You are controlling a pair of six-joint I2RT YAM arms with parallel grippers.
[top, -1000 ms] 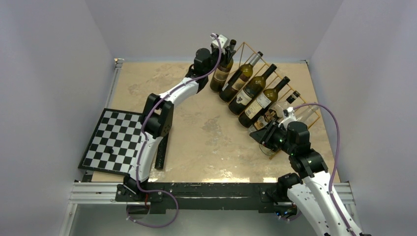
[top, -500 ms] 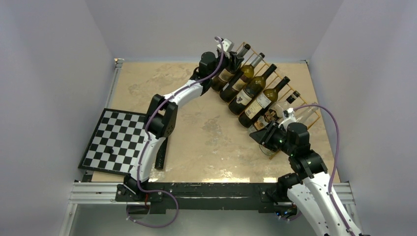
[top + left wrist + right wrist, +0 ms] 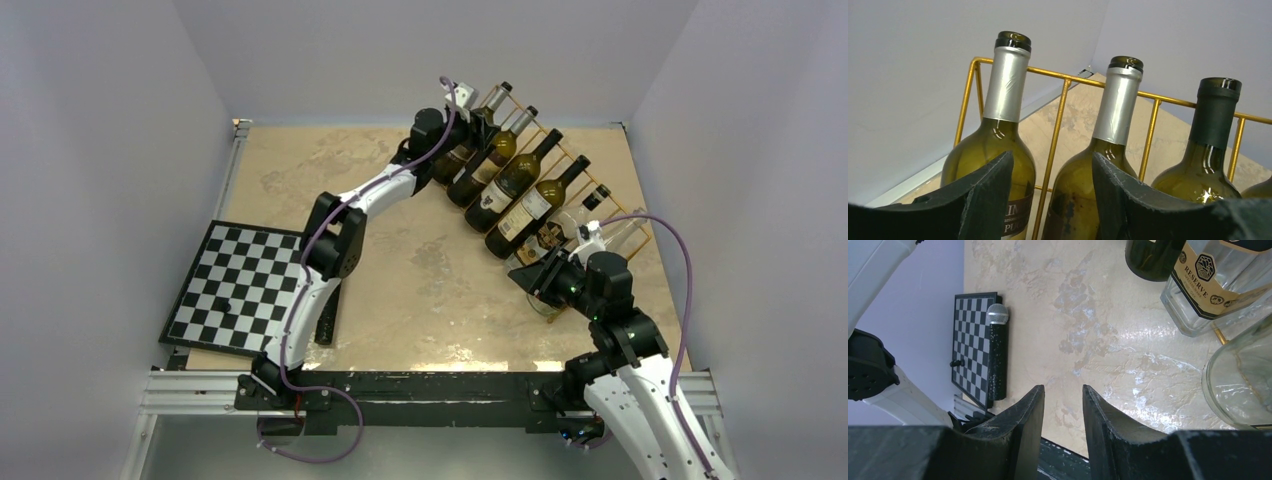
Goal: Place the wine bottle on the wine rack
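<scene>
- Wine bottle (image 3: 1005, 85) lies in the end slot of the wine rack (image 3: 1066, 80), by the far edge of the tabletop (image 3: 400, 250).
- Left gripper (image 3: 1052, 160) spread wide just below bottle shoulders, clamping nothing.
- Right gripper (image 3: 1063, 390) narrowly parted, empty, near right edge.
- Probably heavy, rigid, slick, breakable glass; best held at the wide body, not the neck.

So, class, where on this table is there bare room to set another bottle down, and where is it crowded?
Free: the middle of the table, between the left arm and the bottle bases; the far left corner, beyond the chessboard. Crowded: the right side, along the wine rack and right pincer.
</scene>
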